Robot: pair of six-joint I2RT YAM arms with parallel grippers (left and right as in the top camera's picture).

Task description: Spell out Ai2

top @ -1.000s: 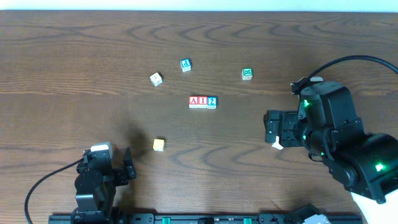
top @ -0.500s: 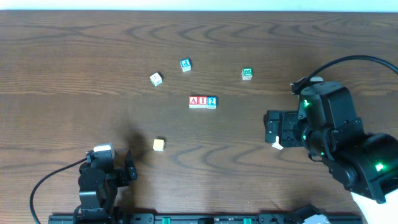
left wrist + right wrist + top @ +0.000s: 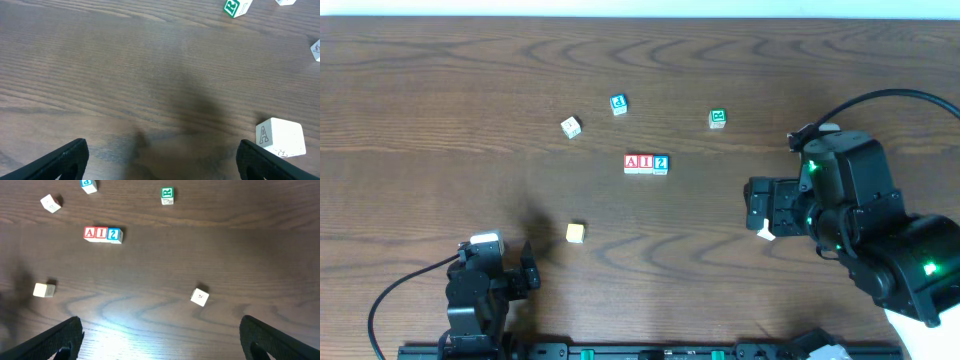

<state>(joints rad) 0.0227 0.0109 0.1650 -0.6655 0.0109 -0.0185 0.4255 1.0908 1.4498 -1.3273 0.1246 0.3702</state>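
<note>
My left gripper (image 3: 162, 147) sits low by the near edge, fingers spread wide. The A (image 3: 632, 163), I (image 3: 646, 163) and 2 (image 3: 661, 163) blocks touch in a row (reading left to right) mid-table (image 3: 440, 150). My right gripper (image 3: 160, 325) hangs further right, fingers apart too.

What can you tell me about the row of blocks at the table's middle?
The row of blocks is three small cubes, seemingly painted wood, pressed side by side: a red A, a red I and a blue 2 on pale faces. It lies flat on the dark wooden table, reading Ai2. Nothing else touches it.
</note>
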